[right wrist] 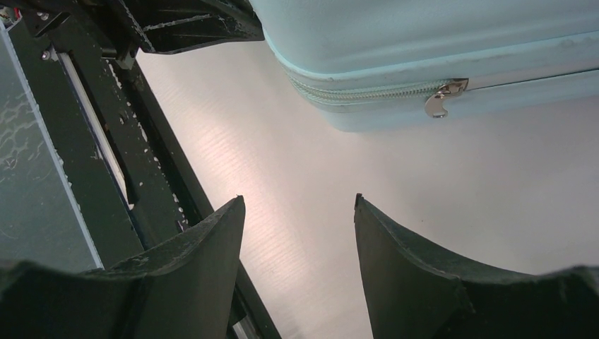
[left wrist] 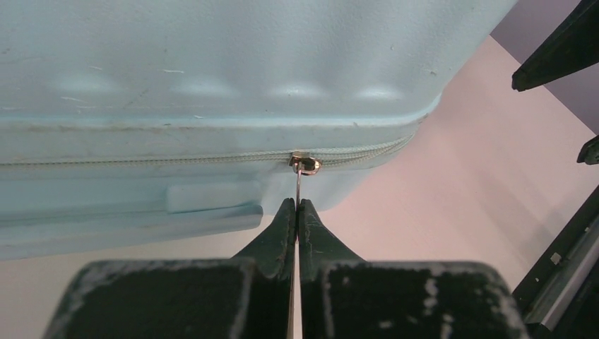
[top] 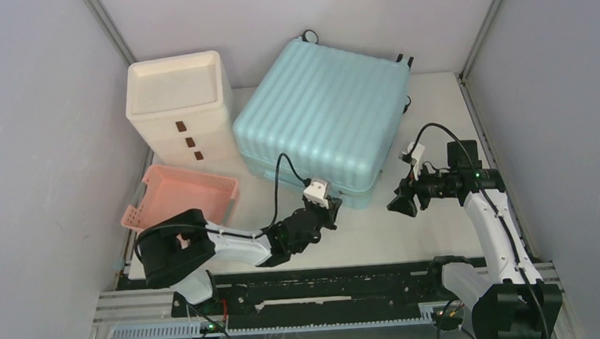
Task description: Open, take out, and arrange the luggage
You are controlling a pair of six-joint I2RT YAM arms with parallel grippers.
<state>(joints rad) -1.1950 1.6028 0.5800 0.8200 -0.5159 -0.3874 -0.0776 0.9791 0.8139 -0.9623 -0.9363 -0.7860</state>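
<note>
The luggage (top: 321,121) lies flat and shut toward the table's far edge, so opening, unpacking and arranging all seem left to do. The left gripper (left wrist: 297,206) pinches a zipper pull (left wrist: 299,185) on its near side. The right gripper (right wrist: 297,205) hangs spread wide near a second pull (right wrist: 443,99). A drawer cabinet (top: 179,106) and pink basket (top: 184,196) crowd the left edge.

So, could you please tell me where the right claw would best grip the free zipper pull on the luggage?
Probably its flat metal tab, dangling off the seam by the luggage's rounded corner. Approach low from the table side, level with the seam, pinching the tab's flat faces; the right claw is open and faces it.
</note>
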